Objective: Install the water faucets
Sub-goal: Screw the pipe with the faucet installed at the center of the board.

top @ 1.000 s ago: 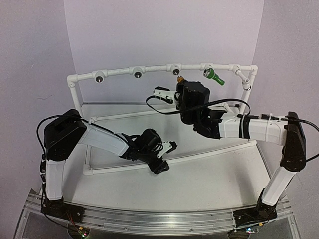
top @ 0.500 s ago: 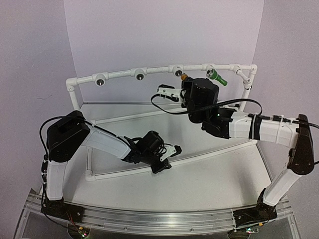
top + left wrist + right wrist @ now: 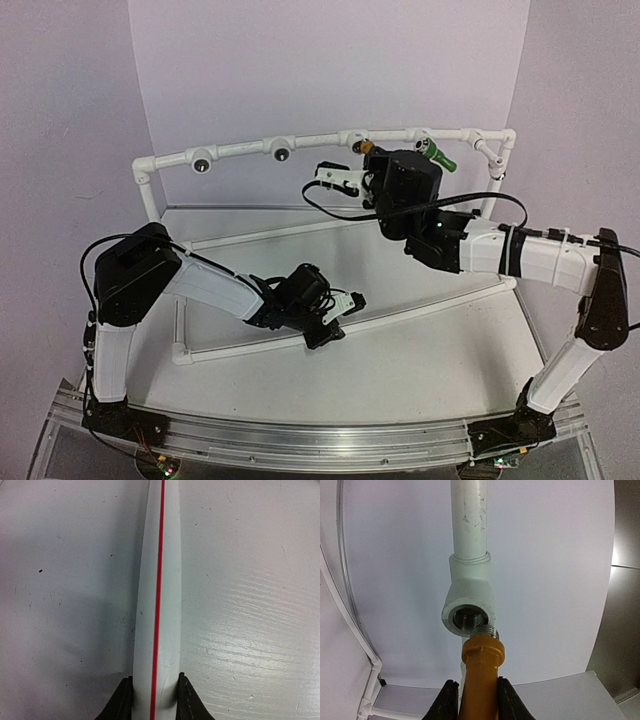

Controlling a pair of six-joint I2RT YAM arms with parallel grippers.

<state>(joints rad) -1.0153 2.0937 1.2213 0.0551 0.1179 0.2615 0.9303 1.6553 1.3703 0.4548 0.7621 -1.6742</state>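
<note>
Yellow-orange faucet (image 3: 480, 672) is being gripped by the right gripper (image 3: 477, 697), threads aimed at the socket (image 3: 468, 618) for screwing in, while the left gripper (image 3: 155, 697) is clamping the base pipe (image 3: 157, 580), apparently steadying the frame.

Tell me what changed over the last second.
The right end effector kept the yellow-orange faucet close to a threaded socket of the white pipe frame. The faucet's threaded end now sits at the socket's rim, not inside it. The left end effector kept its hold on the red-striped white pipe. The green faucet stayed in its socket, and the right grip is unchanged.
</note>
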